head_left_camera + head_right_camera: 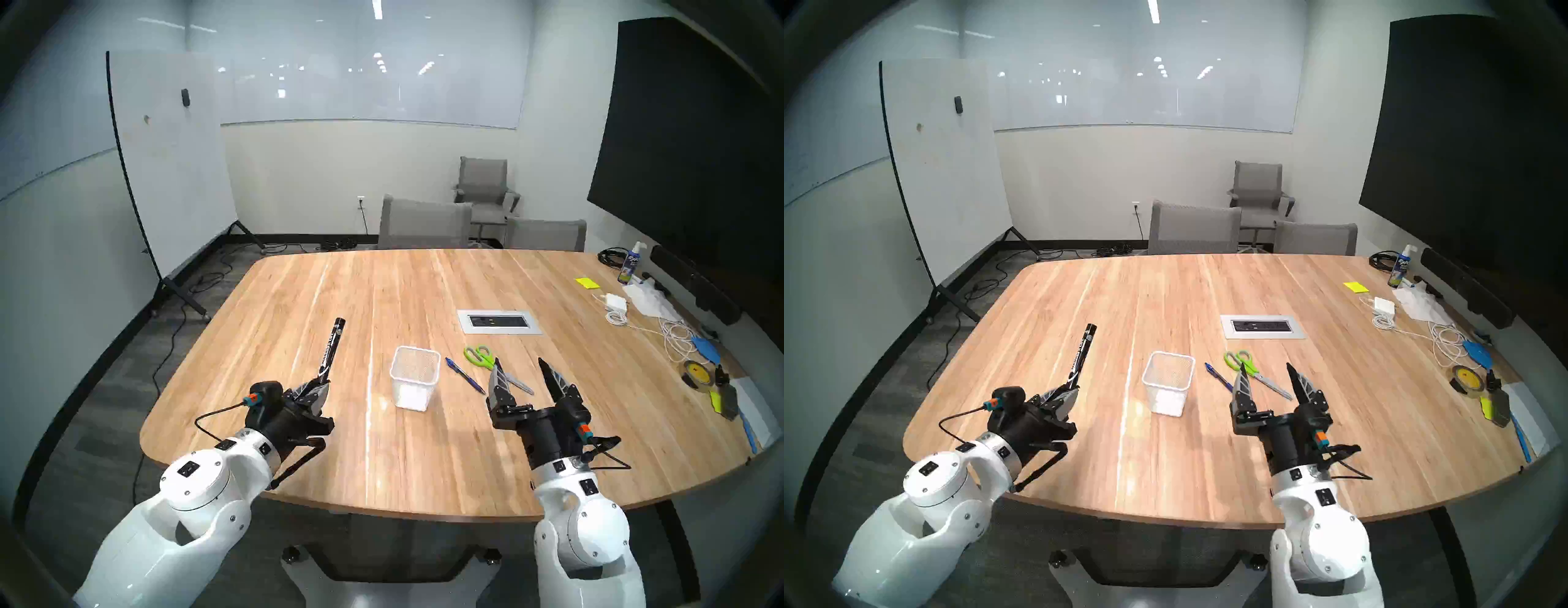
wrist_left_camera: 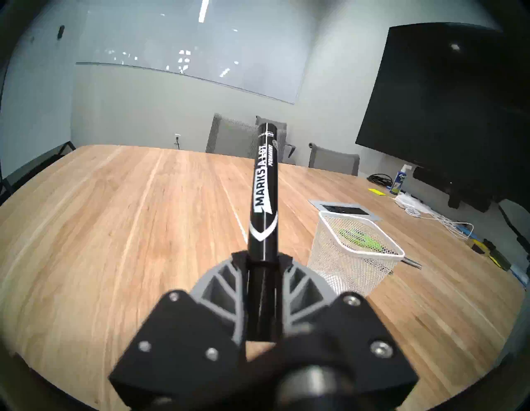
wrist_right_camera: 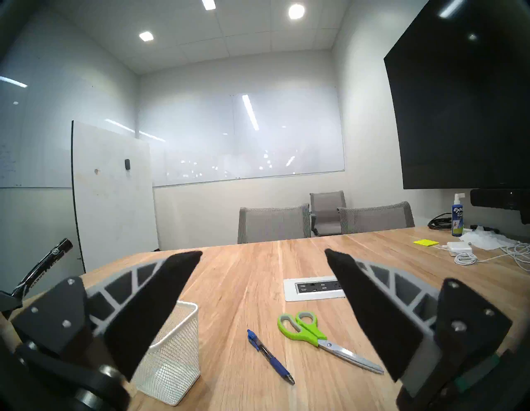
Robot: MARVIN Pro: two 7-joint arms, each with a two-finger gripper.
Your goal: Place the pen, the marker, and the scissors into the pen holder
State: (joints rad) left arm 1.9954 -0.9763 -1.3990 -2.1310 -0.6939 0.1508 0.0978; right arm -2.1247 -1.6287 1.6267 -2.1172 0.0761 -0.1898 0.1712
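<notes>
Spanning meeting room, wooden table (image 1: 424,446), whiteboards (image 1: 169,170)

Wooden table (image 1: 424,467) with pen holder (image 1: 415,378), pen (image 1: 464,375), scissors (image 1: 481,357)

I count one marker (image 1: 331,349), one pen (image 1: 465,375), one scissors (image 1: 481,356), one pen holder (image 1: 413,384), three chairs (image 1: 424,223).
</notes>
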